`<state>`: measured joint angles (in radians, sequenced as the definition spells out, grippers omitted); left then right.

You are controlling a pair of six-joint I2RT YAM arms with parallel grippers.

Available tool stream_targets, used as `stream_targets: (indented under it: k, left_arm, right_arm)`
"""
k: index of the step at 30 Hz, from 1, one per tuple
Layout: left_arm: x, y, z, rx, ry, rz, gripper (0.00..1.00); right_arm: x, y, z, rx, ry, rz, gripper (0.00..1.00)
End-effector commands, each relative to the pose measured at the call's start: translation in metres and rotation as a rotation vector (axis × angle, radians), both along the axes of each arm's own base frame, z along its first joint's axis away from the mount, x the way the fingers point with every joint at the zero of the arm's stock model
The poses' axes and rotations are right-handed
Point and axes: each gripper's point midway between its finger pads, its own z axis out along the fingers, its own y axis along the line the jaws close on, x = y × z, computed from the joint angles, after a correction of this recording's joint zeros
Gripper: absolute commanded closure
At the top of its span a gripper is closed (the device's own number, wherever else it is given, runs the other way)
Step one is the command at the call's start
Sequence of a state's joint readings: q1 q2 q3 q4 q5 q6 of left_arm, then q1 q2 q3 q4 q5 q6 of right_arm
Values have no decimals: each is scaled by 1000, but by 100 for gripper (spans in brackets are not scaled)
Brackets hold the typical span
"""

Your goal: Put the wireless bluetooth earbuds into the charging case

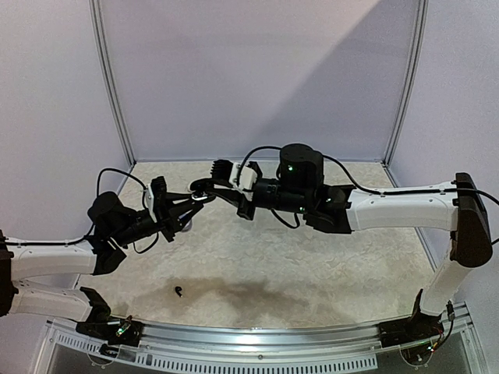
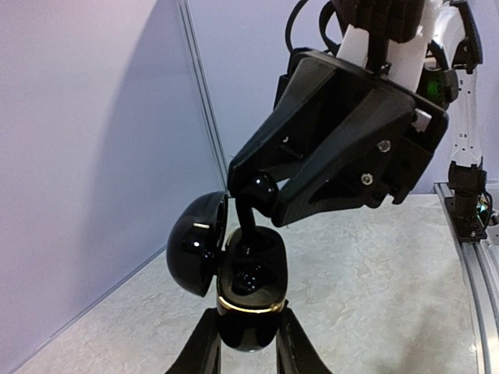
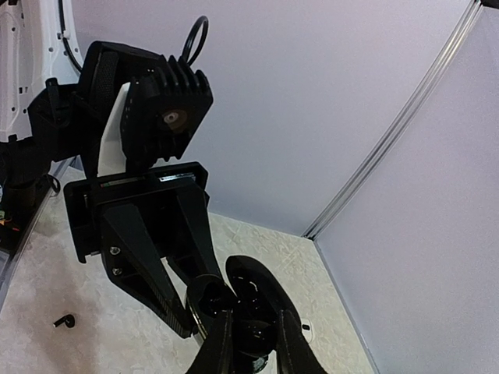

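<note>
I hold the left claw (image 2: 248, 331) clamped narrow on the base of the black charging case (image 2: 251, 284), its lid (image 2: 195, 243) hinged open. The right claw (image 2: 261, 195), directly above the left claw, pinches a black earbud (image 2: 248, 222), stem pointing down into the open case. A second black earbud (image 1: 179, 291) lies on the worktop (image 1: 312, 265), well apart from both claws on their near side.

Earbud (image 2: 250, 212) just above charging case (image 2: 248, 312)

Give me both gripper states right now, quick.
left gripper: shut on the charging case, lid open.
right gripper: shut on a black earbud, stem down at the case's opening.
</note>
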<state>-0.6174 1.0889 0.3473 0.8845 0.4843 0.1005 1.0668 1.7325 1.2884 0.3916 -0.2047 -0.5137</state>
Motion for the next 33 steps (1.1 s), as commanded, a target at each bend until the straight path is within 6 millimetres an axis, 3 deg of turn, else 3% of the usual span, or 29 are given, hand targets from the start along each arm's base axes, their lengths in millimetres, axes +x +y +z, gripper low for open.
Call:
stream_targets:
  k: [1, 11, 33]
  left_arm:
    - [-6, -3, 17, -29, -53, -23, 100]
    - [-5, -4, 16, -25, -50, -23, 100]
    - [-5, -4, 15, -24, -47, -23, 100]
  right_arm:
    - [6, 5, -21, -68, 11, -33, 98]
    - [7, 5, -20, -74, 21, -42, 87]
    - [9, 7, -21, -85, 41, -49, 79]
